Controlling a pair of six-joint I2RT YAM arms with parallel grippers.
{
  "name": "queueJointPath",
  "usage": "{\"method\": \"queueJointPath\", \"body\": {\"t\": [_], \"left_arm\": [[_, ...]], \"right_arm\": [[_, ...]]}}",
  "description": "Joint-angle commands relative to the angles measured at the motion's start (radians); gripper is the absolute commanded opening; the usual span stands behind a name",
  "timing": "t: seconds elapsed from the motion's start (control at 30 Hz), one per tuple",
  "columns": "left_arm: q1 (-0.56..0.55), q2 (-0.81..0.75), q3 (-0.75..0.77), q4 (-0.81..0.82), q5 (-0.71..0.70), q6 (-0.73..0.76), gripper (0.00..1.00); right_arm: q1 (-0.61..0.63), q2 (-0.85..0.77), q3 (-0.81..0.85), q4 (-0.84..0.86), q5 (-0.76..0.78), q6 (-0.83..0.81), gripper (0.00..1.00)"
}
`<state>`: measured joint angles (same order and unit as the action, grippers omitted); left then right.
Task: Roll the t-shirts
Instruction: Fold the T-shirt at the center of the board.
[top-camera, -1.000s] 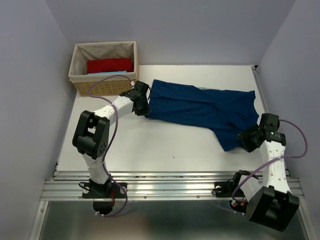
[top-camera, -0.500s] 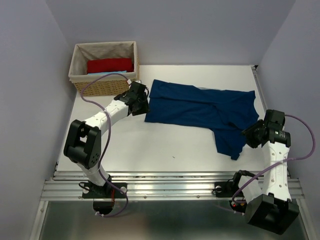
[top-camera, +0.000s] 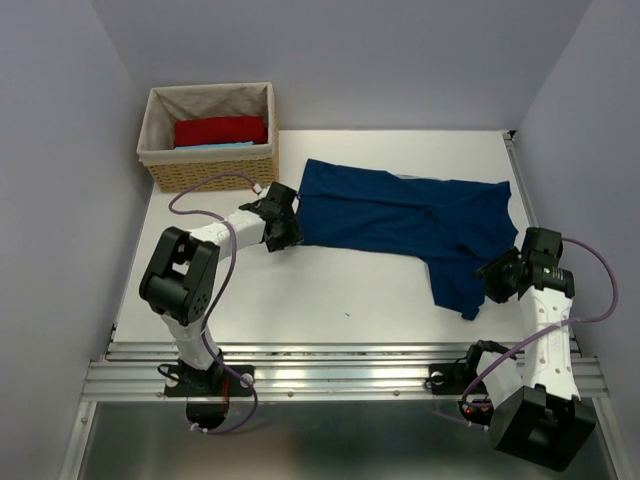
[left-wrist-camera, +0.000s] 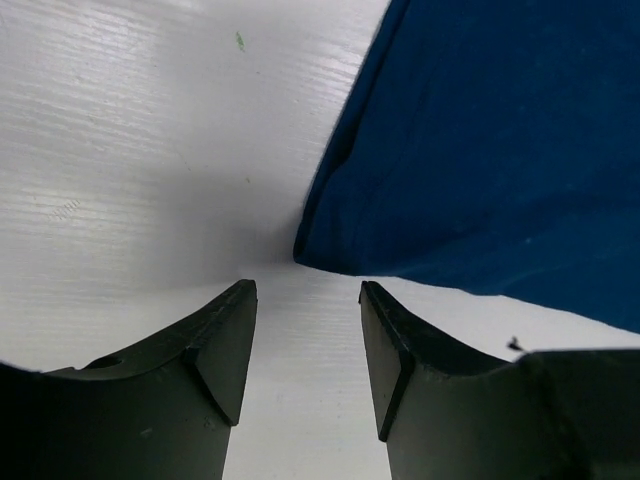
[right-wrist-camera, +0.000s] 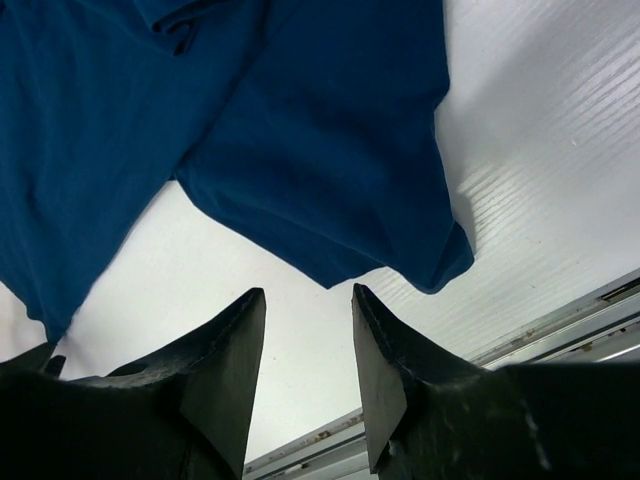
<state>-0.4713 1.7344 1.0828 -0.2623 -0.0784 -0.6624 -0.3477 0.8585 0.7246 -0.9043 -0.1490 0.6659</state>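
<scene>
Top external view: left hand (top-camera: 286, 236), right hand (top-camera: 489, 284) both agape, empty, at ends of creased navy-blue cloth t-shirt (top-camera: 400, 215).

T-shirt (top-camera: 400, 215): plain dark navy blue.
Red cloth (top-camera: 220, 130): plain red.
Light-blue cloth (top-camera: 215, 146): plain pale blue.
Basket (top-camera: 210, 178): tan wicker weave, beige liner.
Table (top-camera: 300, 290): white, finely ribbed.
Left arm (top-camera: 225, 228), right arm (top-camera: 550, 335): white, black joints.
Cable (top-camera: 232, 270): purple.
Left gripper (left-wrist-camera: 305, 290), right gripper (right-wrist-camera: 308, 292): black.
</scene>
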Motion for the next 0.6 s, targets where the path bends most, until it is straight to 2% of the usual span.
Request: {"method": "queueJointPath", "body": {"t": [0.0,0.1,0.2,0.3,0.33,0.37,0.57], "left_arm": [[-0.007,0.014,-0.017,0.07,-0.032,-0.066,0.56],[-0.006,0.053,0.002,0.09,-0.05,-0.065,0.55],[-0.004,0.1,0.035,0.098,-0.058,-0.056,0.47],[-0.004,0.131,0.078,0.089,-0.055,-0.049,0.26],[-0.004,0.14,0.089,0.087,-0.051,-0.049,0.09],[-0.004,0.143,0.094,0.086,-0.046,-0.046,0.0],[0.002,0.11,0.106,0.064,-0.055,-0.049,0.0]], "right_arm": [[-0.008,-0.007,-0.017,0.05,-0.03,0.0,0.47],[-0.008,-0.007,-0.062,0.059,-0.049,0.023,0.51],[-0.008,-0.007,-0.111,0.064,-0.057,0.046,0.54],[-0.008,-0.007,-0.142,0.064,-0.046,0.063,0.55],[-0.008,-0.006,-0.158,0.062,-0.032,0.073,0.55],[-0.008,-0.006,-0.165,0.062,-0.026,0.08,0.55],[-0.008,-0.003,-0.227,0.1,0.012,0.127,0.55]]}}
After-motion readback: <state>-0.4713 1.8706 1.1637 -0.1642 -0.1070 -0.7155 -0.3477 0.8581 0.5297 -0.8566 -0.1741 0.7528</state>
